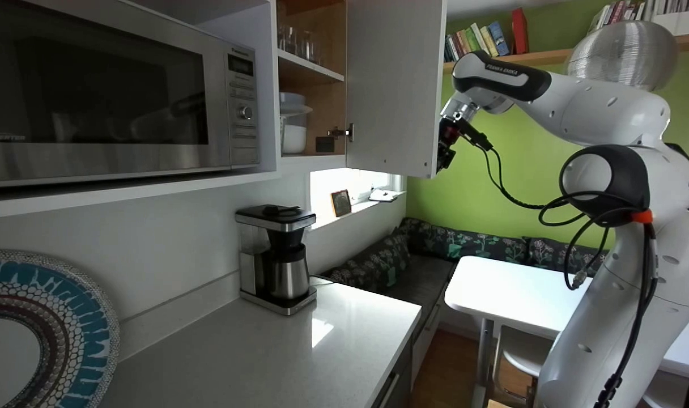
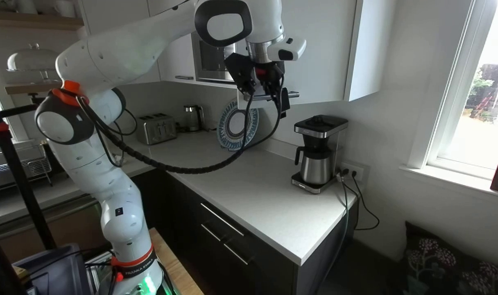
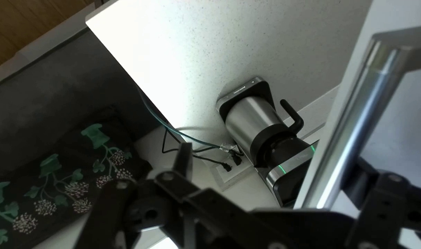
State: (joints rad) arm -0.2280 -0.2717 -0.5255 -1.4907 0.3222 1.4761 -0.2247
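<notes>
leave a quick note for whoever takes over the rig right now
Tool: open, with the handle showing between its jaws in the wrist view; contact unclear.
Cabinet door: standing open, shelves exposed.
Coffee maker: upright on the counter.
Done: door open.
Left: probably backing the tool off, or gripping the handle if the door needs moving; check clearance first.

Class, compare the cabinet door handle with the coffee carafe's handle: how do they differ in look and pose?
Colour: the cabinet door handle is shiny silver, the carafe handle black.
Shape: the cabinet door handle is a straight bar; the carafe handle bends like a hook.
Pose: the cabinet door handle runs roughly level; the carafe handle stands upright.
Shared: both are handles, and neither is gripped by the open pincer.
</notes>
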